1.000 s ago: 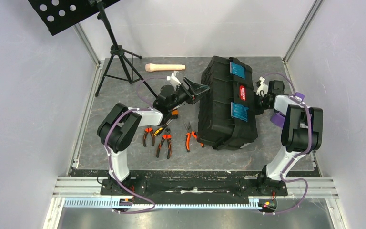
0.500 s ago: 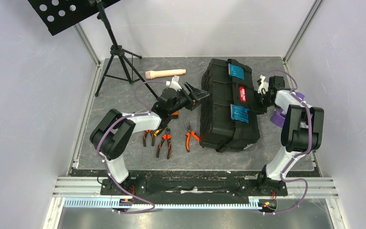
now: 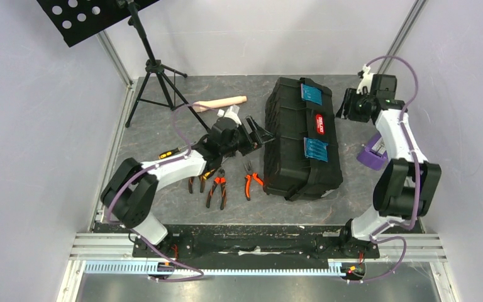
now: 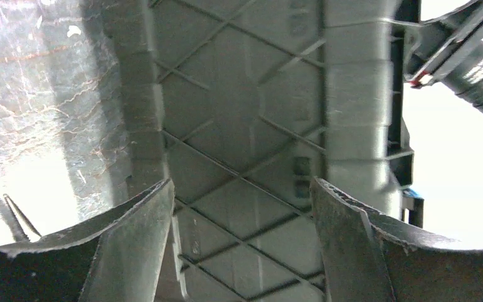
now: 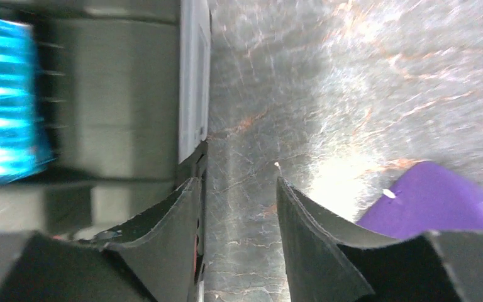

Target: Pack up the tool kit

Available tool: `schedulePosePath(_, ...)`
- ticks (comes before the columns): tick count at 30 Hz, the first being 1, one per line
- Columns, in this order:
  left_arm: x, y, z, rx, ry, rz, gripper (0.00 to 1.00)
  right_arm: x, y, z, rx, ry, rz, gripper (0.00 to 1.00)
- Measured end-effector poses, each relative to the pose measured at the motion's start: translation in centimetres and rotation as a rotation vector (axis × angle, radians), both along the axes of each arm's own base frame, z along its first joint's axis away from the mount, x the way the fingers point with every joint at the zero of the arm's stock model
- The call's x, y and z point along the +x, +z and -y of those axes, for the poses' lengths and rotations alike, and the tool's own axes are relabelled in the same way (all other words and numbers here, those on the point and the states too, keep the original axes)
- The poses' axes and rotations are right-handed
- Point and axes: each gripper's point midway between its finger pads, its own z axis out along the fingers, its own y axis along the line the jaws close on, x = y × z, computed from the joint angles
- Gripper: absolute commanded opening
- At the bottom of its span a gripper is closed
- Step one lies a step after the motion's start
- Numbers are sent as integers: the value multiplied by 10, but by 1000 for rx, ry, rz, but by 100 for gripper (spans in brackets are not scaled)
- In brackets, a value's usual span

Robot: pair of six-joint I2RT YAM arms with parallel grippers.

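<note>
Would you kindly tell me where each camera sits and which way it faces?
Top: above and behind the bases, looking down on the table; the left arm and right arm show whole.
Left wrist: on the left arm, facing the ribbed side of the toolbox, framed by the open left hand.
Right wrist: on the right arm, facing the table between the toolbox's blue latch and a purple object; the right hand shows.
Shared: all three see the toolbox.
</note>
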Motion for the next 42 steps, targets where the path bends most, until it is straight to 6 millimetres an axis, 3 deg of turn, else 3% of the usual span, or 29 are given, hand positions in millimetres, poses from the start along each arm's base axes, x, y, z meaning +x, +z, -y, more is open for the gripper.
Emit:
schedulePosePath(2,-2,13,-3,62,-11,28,87,0,28,2,-7,-11,70,55)
schedulePosePath(6,0,67,-3,86,-37,136,87,-8,74,-4,17,-5,201,59)
schedulePosePath(8,-2,90,-3,73,-51,179,87,-14,83,-13,54,12,245,60)
schedulePosePath(10,-3,99,-2,72,-63,196,87,-23,79,-24,108,32,255,61)
schedulePosePath(13,-10,95,5,79,-99,180,87,-29,62,-35,173,46,234,60)
schedulePosePath(17,-23,73,22,95,-165,135,83,-33,34,-46,256,49,186,60)
schedulePosePath(22,-45,44,38,109,-205,82,74,-27,35,-54,334,65,242,59)
schedulePosePath(26,-46,42,40,73,-165,96,59,-21,35,-57,383,63,296,59)
schedulePosePath(28,-46,42,39,52,-138,100,58,-17,35,-59,397,64,310,59)
schedulePosePath(32,-46,43,40,18,-98,102,61,-6,36,-67,410,83,338,58)
schedulePosePath(36,-47,44,38,23,-68,96,74,6,39,-81,407,132,361,58)
schedulePosePath(42,-43,51,23,148,-59,67,84,6,40,-104,379,219,362,58)
